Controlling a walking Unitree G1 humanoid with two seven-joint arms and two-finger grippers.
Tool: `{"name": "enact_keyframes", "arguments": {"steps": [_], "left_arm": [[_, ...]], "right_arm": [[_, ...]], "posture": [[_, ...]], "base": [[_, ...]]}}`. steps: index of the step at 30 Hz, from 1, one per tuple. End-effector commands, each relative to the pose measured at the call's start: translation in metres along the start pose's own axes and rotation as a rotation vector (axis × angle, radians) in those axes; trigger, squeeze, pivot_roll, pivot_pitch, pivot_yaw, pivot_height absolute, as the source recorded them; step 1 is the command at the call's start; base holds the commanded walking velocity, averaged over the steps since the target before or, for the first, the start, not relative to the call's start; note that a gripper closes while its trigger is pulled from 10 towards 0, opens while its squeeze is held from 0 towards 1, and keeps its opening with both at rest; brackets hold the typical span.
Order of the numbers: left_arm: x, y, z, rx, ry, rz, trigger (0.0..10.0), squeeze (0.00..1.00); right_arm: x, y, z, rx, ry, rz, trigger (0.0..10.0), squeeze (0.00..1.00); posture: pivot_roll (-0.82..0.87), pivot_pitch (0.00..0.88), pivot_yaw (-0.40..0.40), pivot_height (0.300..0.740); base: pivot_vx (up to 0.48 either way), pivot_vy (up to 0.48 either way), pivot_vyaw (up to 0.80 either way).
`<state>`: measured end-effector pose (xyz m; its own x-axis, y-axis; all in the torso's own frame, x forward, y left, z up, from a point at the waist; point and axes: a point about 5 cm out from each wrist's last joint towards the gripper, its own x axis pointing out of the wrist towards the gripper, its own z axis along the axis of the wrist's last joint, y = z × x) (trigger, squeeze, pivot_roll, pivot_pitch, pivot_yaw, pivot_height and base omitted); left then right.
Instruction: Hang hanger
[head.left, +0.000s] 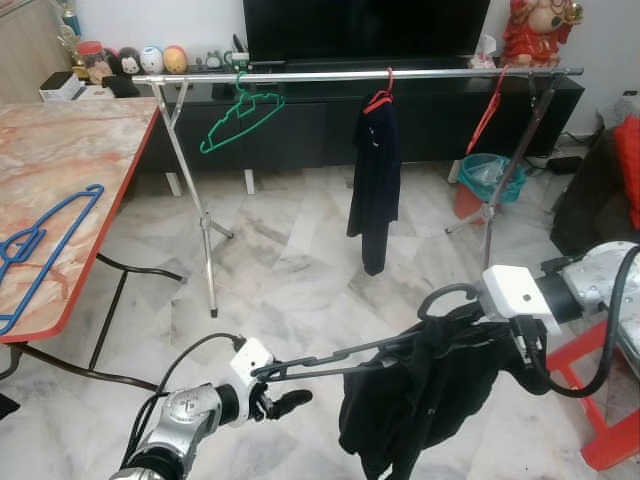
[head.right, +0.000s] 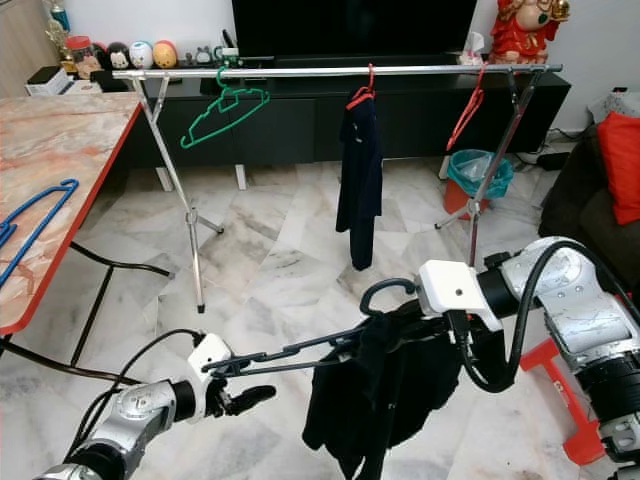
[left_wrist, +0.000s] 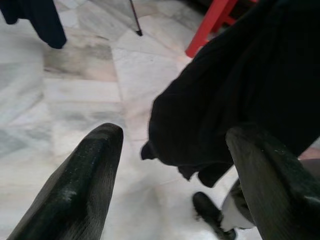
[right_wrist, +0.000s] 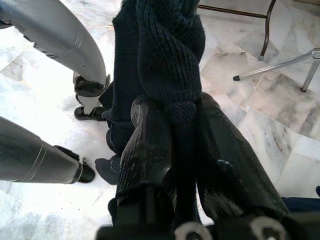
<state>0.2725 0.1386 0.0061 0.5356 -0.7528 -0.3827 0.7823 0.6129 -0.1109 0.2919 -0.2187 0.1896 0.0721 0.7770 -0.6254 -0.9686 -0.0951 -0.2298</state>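
Well above the floor, the right hand (right_wrist: 175, 150) clamps the black hanger (head.left: 345, 355) through its dark garment (head.left: 420, 400), as its wrist view shows. The left hand (head.left: 272, 388) holds the hanger's left end, fingers parted.

- My right tool (right_wrist: 180, 145) has black fingers, shut on a black knitted garment (head.left: 420, 400) and its dark hanger (head.left: 340, 358).
- My left tool (head.left: 285, 385) is black too, on a silver arm.
- The rail (head.left: 350, 75) is silver, carrying a green hanger (head.left: 240, 118) and red hangers.
- The floor (head.left: 290, 270) is grey-white marble.
- The worktop (head.left: 60, 190) is pinkish marble with a red edge; a blue hanger (head.left: 40, 250) lies on it.
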Motion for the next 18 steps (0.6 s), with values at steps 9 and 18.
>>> {"name": "enact_keyframes", "arguments": {"steps": [9, 18], "left_arm": [[0.003, -0.003, 0.01, -0.037, -0.032, -0.089, 10.0, 0.0], [0.006, -0.001, 0.016, -0.046, -0.057, -0.054, 10.0, 0.0]], "right_arm": [[-0.005, -0.023, 0.01, -0.052, -0.026, -0.162, 10.0, 0.0], [-0.004, -0.028, 0.013, -0.055, -0.042, -0.19, 10.0, 0.0]], "posture": [[-0.09, 0.007, -0.012, 0.74], [-0.09, 0.007, -0.013, 0.74]], "base": [[0.0, 0.0, 0.0], [0.0, 0.0, 0.0]]}}
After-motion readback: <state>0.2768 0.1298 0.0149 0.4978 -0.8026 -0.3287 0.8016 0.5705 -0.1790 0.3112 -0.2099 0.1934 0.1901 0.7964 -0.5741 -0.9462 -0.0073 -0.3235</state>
